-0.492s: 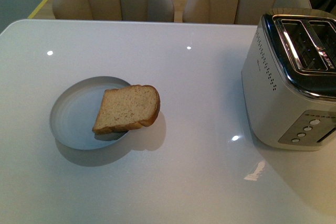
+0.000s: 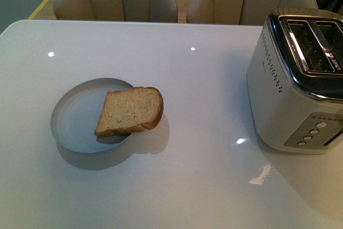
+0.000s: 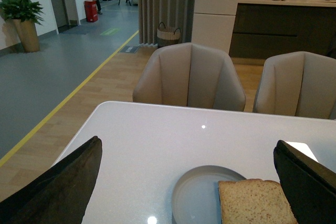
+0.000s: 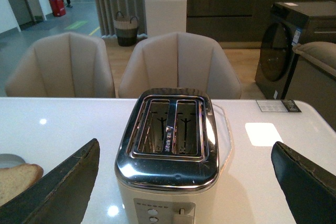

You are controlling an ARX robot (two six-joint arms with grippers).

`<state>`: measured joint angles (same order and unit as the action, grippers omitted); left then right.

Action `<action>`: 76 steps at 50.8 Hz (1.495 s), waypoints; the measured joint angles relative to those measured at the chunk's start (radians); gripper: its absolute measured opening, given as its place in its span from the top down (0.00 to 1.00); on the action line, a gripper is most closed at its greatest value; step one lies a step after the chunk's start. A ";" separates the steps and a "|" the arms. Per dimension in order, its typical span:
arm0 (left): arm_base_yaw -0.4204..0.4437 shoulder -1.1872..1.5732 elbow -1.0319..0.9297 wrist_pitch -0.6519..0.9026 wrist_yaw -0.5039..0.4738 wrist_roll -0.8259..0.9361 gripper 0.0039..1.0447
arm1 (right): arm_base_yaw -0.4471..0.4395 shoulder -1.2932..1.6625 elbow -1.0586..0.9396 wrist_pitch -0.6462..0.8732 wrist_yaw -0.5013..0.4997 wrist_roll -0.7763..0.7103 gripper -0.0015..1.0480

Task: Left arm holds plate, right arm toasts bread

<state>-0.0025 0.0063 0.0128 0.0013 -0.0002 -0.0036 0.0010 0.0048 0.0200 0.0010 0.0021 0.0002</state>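
Both gape wide, empty (fingers cropped): left gripper (image 3: 188, 144), right gripper (image 4: 185, 144); bread slice (image 2: 130, 111) overhangs the plate (image 2: 72, 124) at three o'clock, hiding that rim.

White shiny table (image 2: 203, 84), rounded far-left corner, small bright light spots on top. Round blue-grey plate (image 2: 72, 122) sits flat on table, in left half, about midway between far and near edges. Cream and silver toaster (image 2: 278, 105) stands by right edge, two slots on top, buttons on near side. Plate and toaster well apart.
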 joint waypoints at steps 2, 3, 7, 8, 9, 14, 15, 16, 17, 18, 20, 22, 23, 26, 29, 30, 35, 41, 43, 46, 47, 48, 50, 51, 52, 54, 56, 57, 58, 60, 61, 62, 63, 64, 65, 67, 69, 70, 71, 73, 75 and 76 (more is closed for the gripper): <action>0.000 0.000 0.000 0.000 0.000 -0.001 0.07 | 0.000 0.000 0.000 0.000 0.000 0.000 0.09; 0.000 0.010 0.006 -0.021 0.000 -0.020 0.07 | 0.000 0.000 0.000 0.000 0.000 0.000 0.09; -0.011 0.136 0.088 -0.199 -0.003 -0.130 0.07 | 0.000 0.000 0.000 0.000 0.000 0.000 0.08; -0.012 0.160 0.098 -0.212 -0.002 -0.157 0.07 | 0.000 0.000 0.000 0.000 0.000 0.000 0.09; -0.013 0.206 0.113 -0.218 0.000 -0.181 0.07 | 0.000 0.000 0.000 0.000 0.000 0.000 0.08; -0.015 0.380 0.151 -0.131 0.027 -0.290 0.07 | 0.000 0.000 0.000 0.000 0.000 0.000 0.09; -0.015 0.399 0.154 -0.116 0.029 -0.293 0.07 | 0.000 0.000 0.000 0.000 0.000 0.000 0.08; -0.015 0.435 0.159 -0.082 0.034 -0.302 0.07 | 0.000 0.000 0.000 0.000 0.000 0.000 0.09; -0.014 0.473 0.165 -0.048 0.034 -0.310 0.07 | 0.000 0.000 0.000 0.000 0.000 0.000 0.08; -0.013 0.532 0.173 0.006 0.034 -0.321 0.07 | 0.000 0.000 0.000 0.000 0.000 0.000 0.08; -0.012 0.636 0.183 0.100 0.029 -0.336 0.07 | 0.000 0.000 0.000 0.000 0.000 0.000 0.09; -0.011 0.770 0.198 0.218 0.026 -0.350 0.07 | 0.000 0.000 0.000 0.000 0.000 0.000 0.08; -0.012 0.816 0.204 0.257 0.027 -0.356 0.07 | 0.000 0.000 0.000 0.000 0.000 0.000 0.09; -0.014 0.953 0.227 0.367 0.035 -0.362 0.07 | 0.000 0.000 0.000 0.000 0.000 0.000 0.08; -0.018 1.091 0.256 0.474 0.034 -0.361 0.07 | 0.000 0.000 0.000 0.000 0.000 0.000 0.09; -0.018 1.114 0.261 0.491 0.033 -0.361 0.07 | 0.000 0.000 0.000 0.000 0.000 0.000 0.09; -0.018 1.333 0.330 0.628 0.032 -0.354 0.07 | 0.000 0.000 0.000 0.000 0.000 0.000 0.09; -0.014 1.606 0.439 0.747 0.029 -0.337 0.07 | 0.000 0.000 0.000 0.000 0.000 0.000 0.09; -0.008 1.699 0.484 0.759 0.030 -0.333 0.07 | 0.000 0.000 0.000 0.000 0.000 0.000 0.08; 0.004 1.853 0.557 0.757 0.023 -0.330 0.07 | 0.000 0.000 0.000 0.000 0.000 0.000 0.08; 0.006 1.872 0.566 0.755 0.022 -0.330 0.07 | 0.000 0.000 0.000 0.000 0.000 0.000 0.09; 0.010 1.911 0.584 0.750 0.016 -0.330 0.07 | 0.000 0.000 0.000 0.000 0.000 0.000 0.08; 0.014 1.963 0.607 0.746 0.010 -0.330 0.07 | 0.000 0.000 0.000 0.000 0.000 0.000 0.08; 0.017 1.995 0.622 0.742 0.010 -0.330 0.07 | 0.000 0.000 0.000 0.000 0.000 0.000 0.09; 0.019 2.023 0.636 0.735 0.011 -0.331 0.07 | 0.000 0.000 0.000 0.000 0.000 0.000 0.09; 0.023 2.072 0.661 0.721 0.011 -0.333 0.07 | 0.000 0.000 0.000 0.000 0.000 0.000 0.09; 0.024 2.103 0.678 0.712 0.011 -0.334 0.07 | 0.000 0.000 0.000 0.000 0.000 0.000 0.09; 0.024 2.113 0.684 0.708 0.011 -0.335 0.07 | 0.000 0.000 0.000 0.000 0.000 0.000 0.09; 0.024 2.131 0.696 0.700 0.011 -0.335 0.07 | 0.000 0.000 0.000 0.000 0.000 0.000 0.08; 0.023 2.156 0.716 0.687 0.011 -0.338 0.07 | 0.000 0.000 0.000 0.000 0.000 0.000 0.08; 0.022 2.172 0.729 0.681 0.010 -0.342 0.07 | 0.000 0.000 0.000 0.000 0.000 0.000 0.09; 0.021 2.181 0.735 0.678 0.009 -0.344 0.07 | 0.000 0.000 0.000 0.000 0.000 0.000 0.09; 0.020 2.196 0.748 0.673 0.006 -0.351 0.07 | 0.000 0.000 0.000 0.000 0.000 0.000 0.08; 0.019 2.203 0.754 0.669 0.005 -0.352 0.07 | 0.000 0.000 0.000 0.000 0.000 0.000 0.08; 0.017 2.218 0.767 0.662 0.002 -0.358 0.07 | 0.000 0.000 0.000 0.000 0.000 0.000 0.08; 0.014 2.237 0.784 0.652 0.000 -0.370 0.07 | 0.000 0.000 0.000 0.000 0.000 0.000 0.09; 0.010 2.255 0.799 0.644 0.000 -0.379 0.07 | 0.000 0.000 0.000 0.000 0.000 0.000 0.09; 0.007 2.265 0.809 0.639 -0.003 -0.384 0.07 | 0.000 0.000 0.000 0.000 0.000 0.000 0.09; 0.005 2.271 0.814 0.635 -0.005 -0.384 0.07 | 0.000 0.000 0.000 0.000 0.000 0.000 0.09; -0.001 2.287 0.828 0.622 -0.012 -0.386 0.07 | 0.000 0.000 0.000 0.000 0.000 0.000 0.08; -0.008 2.307 0.845 0.612 -0.013 -0.391 0.07 | 0.000 0.000 0.000 0.000 0.000 0.000 0.08; -0.011 2.316 0.853 0.608 -0.013 -0.393 0.07 | 0.000 0.000 0.000 0.000 0.000 0.000 0.08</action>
<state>-0.0139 2.3226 0.8658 0.6090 -0.0132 -0.3965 0.0010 0.0048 0.0200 0.0010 0.0021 0.0002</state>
